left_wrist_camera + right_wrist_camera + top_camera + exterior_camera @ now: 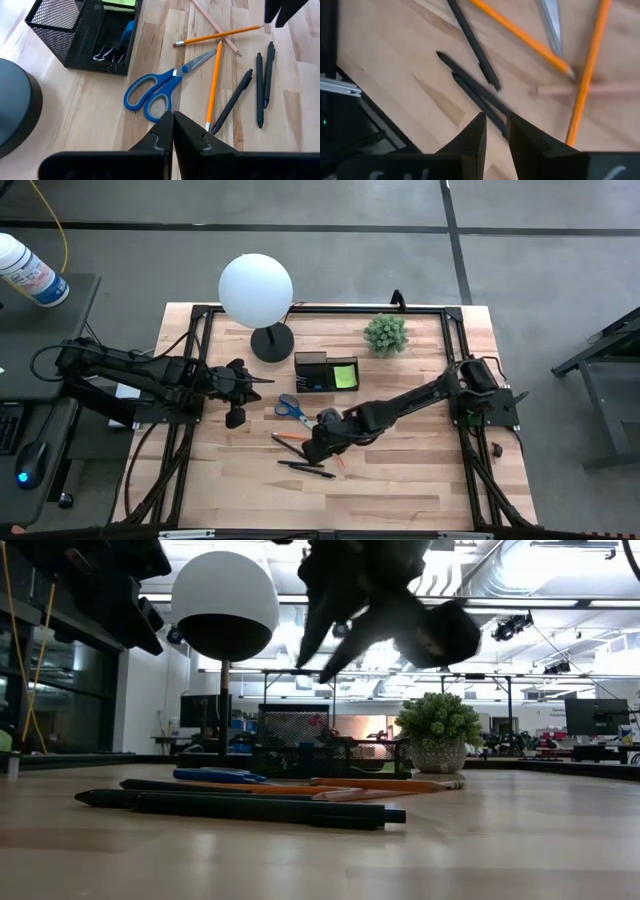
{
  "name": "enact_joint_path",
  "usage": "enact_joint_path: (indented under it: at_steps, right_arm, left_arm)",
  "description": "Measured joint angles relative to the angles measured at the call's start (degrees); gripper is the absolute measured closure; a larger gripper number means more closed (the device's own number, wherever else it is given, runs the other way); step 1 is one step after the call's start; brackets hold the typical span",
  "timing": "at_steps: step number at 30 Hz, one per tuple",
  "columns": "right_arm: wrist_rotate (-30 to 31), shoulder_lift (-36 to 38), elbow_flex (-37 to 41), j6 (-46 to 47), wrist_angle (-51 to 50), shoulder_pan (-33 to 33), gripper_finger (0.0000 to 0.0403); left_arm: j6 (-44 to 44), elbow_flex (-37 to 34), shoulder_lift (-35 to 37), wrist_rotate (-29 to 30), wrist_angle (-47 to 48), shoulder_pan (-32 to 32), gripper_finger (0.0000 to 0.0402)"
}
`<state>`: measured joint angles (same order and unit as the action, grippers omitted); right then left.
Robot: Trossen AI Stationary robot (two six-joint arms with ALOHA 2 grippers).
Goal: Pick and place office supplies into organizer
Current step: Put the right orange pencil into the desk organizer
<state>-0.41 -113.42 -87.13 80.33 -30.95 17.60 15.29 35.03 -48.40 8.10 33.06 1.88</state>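
Scissors [160,90], pencils [214,85] and pens [232,101] lie outside the organizer [325,370]; right tool [318,448] slightly parted, empty, above pens; left tool [172,122] pressed together.

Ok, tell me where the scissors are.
In the high view the blue-handled scissors lie flat mid-table, just in front of the organizer, beside the pencils.

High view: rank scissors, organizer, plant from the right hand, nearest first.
Right hand hangs over the pens and pencils at mid-table.
1. Scissors: just beyond it, toward the left arm's side.
2. Organizer: farther back, at mid-table beside the lamp base.
3. Plant: farthest, near the back edge.
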Motion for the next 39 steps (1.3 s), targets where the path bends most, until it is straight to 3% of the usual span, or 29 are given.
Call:
enact_joint_path:
  at_steps: [5,10,18,25,39]
  right_arm:
    - [1.29,0.0,-0.02,-6.65,3.37,-0.3,0.0341]
    - [-5.75,-1.78,-0.02,-2.74,2.5,-1.9,0.0335]
    - [-11.16,-3.91,-0.02,-0.56,1.37,-3.13,0.0273]
    - [-12.78,-3.9,-0.02,0.2,-8.03,-4.17,0.0236]
    - [-10.96,-5.19,-0.02,0.83,-12.02,-4.15,0.0258]
  left_arm:
    - [0.0,0.0,0.0,-0.04,0.02,0.01,0.0401]
    - [0.0,0.0,0.0,-0.39,0.04,0.01,0.0401]
    - [0.0,0.0,0.0,-1.49,0.17,0.0,0.0401]
    - [0.0,0.0,0.0,-1.49,0.15,0.01,0.0401]
    - [-0.01,0.0,0.0,-1.46,0.1,0.01,0.0401]
